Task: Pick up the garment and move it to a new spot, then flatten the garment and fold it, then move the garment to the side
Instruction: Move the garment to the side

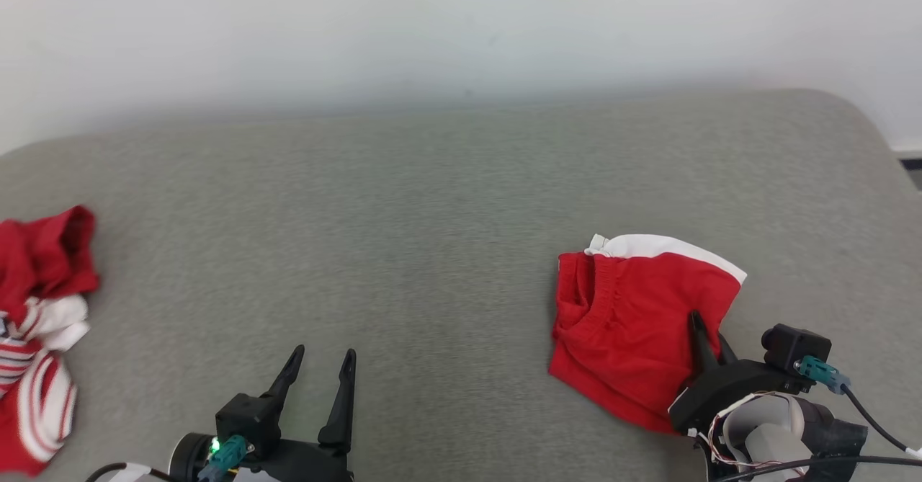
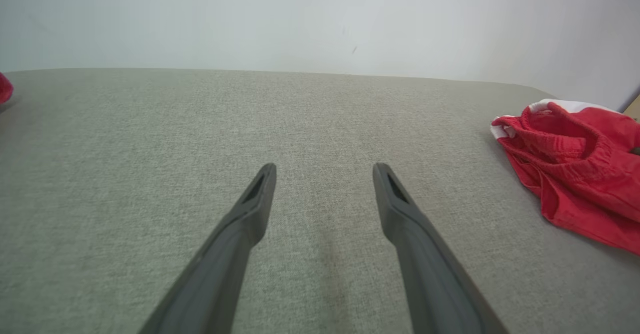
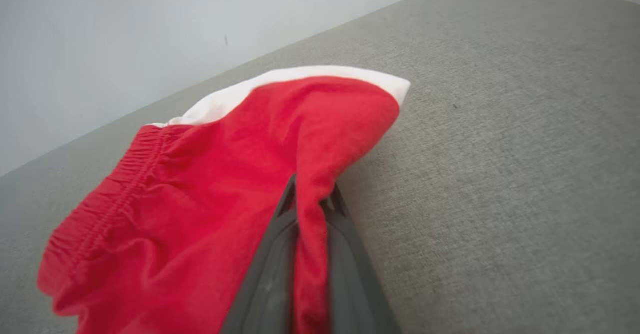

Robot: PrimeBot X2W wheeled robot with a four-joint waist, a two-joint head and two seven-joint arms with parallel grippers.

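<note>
A grey woven surface [image 1: 446, 179], padded and finely textured, takes up most of the head view, its far corners rounded at the upper left and upper right. Behind it, across the top of the frame, stands a plain pale wall [image 1: 432, 21], smooth and unmarked apart from a few faint specks; a soft shadow runs along the line where the two meet.

The red shorts [image 1: 627, 323], soft knit cloth with a gathered elastic waistband and a white panel along the upper edge, lie at the lower right of the head view, mostly resting on the cloth-covered top. The right gripper [image 1: 709, 329] enters from the lower right corner with its two dark fingers nearly together, pinching a raised fold of the shorts near their right-hand edge. In the right wrist view the red fabric [image 3: 225, 174] runs down between the fingers of that gripper [image 3: 312, 186].

The left gripper [image 1: 324, 352] sits at the lower left, fingers spread wide with nothing between them, over bare grey weave [image 2: 150, 149].

At the left edge lies a crumpled heap of clothes [image 1: 39, 323], red and red-and-white striped, well apart from the shorts.
</note>
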